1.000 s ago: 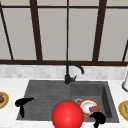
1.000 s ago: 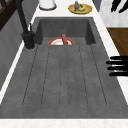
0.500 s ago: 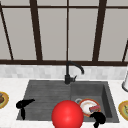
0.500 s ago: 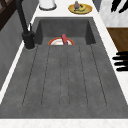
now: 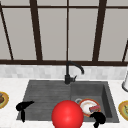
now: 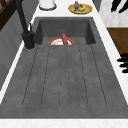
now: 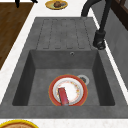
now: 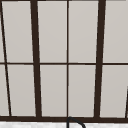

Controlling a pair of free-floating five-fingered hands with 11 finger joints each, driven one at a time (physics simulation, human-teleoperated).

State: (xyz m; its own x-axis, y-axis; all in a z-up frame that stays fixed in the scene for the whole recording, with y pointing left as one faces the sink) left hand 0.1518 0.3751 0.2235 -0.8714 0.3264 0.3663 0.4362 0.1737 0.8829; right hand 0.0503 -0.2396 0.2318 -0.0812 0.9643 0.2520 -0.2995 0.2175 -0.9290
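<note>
The right hand (image 5: 98,118), fingers curled and empty, hangs at the sink (image 5: 47,90) front just beside the plate (image 5: 86,106) with the red sponge (image 5: 95,108), so it should descend slowly onto the sponge, while the left hand (image 5: 23,107) draws back from the sink.

A black faucet (image 5: 71,71) is mounted behind the grey sink (image 5: 45,91). A yellow plate with food (image 6: 80,8) and a white container (image 6: 47,3) are set on the white worktop (image 5: 10,85). A dark-framed window (image 8: 67,60) is seen above.
</note>
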